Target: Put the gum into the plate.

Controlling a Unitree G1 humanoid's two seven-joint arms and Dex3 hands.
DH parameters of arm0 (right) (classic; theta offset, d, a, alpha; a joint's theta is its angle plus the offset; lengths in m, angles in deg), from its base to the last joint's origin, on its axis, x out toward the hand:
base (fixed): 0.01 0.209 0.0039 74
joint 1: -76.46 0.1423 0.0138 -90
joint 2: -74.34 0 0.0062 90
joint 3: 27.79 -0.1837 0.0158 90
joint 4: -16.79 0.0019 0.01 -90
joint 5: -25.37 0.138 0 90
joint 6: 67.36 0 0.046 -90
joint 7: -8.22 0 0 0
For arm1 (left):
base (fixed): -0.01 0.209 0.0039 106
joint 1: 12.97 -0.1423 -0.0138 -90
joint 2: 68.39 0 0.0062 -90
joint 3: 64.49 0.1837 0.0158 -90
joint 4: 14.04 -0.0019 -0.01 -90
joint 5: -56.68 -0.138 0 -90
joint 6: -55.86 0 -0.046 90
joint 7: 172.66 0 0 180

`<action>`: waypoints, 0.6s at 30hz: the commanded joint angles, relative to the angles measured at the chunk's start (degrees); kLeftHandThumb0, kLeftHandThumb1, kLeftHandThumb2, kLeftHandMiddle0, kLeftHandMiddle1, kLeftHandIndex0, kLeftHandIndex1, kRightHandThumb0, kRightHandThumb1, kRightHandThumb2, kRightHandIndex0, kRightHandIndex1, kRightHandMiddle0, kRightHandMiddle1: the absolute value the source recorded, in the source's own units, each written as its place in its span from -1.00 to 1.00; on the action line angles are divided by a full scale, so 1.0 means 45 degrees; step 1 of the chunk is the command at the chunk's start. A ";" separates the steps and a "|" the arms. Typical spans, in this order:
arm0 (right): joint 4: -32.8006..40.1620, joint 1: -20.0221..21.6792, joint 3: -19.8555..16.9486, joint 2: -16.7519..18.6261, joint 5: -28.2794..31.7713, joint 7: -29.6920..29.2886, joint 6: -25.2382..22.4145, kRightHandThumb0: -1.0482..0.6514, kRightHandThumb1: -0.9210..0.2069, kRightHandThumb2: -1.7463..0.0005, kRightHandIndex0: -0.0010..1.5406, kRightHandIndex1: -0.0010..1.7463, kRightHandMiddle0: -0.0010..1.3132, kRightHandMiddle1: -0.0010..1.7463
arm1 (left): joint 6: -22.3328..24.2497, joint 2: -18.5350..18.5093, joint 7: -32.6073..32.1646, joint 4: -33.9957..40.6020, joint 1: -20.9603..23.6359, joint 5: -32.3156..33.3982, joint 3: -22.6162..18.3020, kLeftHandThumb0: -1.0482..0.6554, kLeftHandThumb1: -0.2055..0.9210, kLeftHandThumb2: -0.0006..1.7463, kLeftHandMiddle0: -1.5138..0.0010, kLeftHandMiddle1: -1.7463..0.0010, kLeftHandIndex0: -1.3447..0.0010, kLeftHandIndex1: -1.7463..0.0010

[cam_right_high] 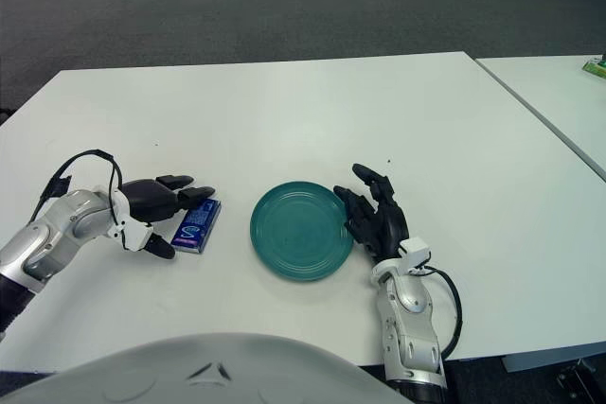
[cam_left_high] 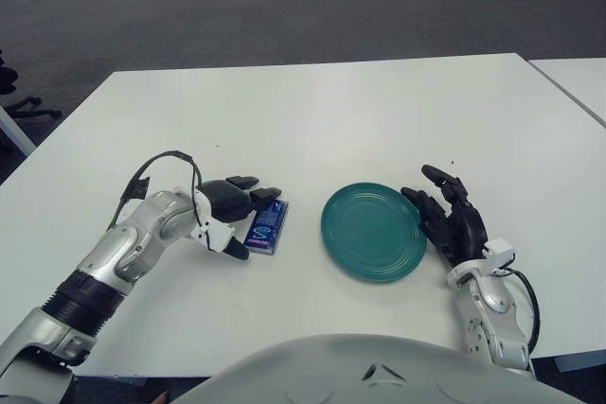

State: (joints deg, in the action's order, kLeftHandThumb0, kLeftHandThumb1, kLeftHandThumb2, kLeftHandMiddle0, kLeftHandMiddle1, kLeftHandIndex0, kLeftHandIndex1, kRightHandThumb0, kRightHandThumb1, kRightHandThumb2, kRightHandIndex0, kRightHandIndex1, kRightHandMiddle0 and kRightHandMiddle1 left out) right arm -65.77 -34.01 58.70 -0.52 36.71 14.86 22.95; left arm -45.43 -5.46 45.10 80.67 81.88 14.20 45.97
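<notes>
white table [cam_left_high: 312, 111], grey carpet floor [cam_left_high: 189, 7]

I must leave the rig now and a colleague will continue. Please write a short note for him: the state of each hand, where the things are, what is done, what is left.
Left hand: at the gum pack, fingers spread around its left end, not closed on it.
Right hand: idle and open, just right of the plate.
Gum pack: flat on the white table, left of the plate, apart from it.
Plate: holds nothing.
Done: the approach to the gum only.
Left: close the fingers, lift, carry right, release into the plate.
</notes>
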 commanded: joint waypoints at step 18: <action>-0.0774 -0.0769 0.0081 0.0107 0.0024 -0.0230 -0.1325 -0.31 -1.00 0.30 -0.39 -0.39 -1.00 -0.05 | 0.0415 0.0534 -0.1354 -0.1242 0.0150 -0.1163 0.0480 -1.00 1.00 -0.64 1.00 1.00 1.00 1.00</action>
State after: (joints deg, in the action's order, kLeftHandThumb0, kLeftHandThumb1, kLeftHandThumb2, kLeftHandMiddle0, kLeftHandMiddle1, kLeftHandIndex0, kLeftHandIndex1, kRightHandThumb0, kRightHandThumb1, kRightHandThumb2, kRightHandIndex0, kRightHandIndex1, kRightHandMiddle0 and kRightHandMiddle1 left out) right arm -65.66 -34.11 58.72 -0.64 36.69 14.61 22.89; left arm -44.54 -3.47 39.22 76.30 82.31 10.23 47.24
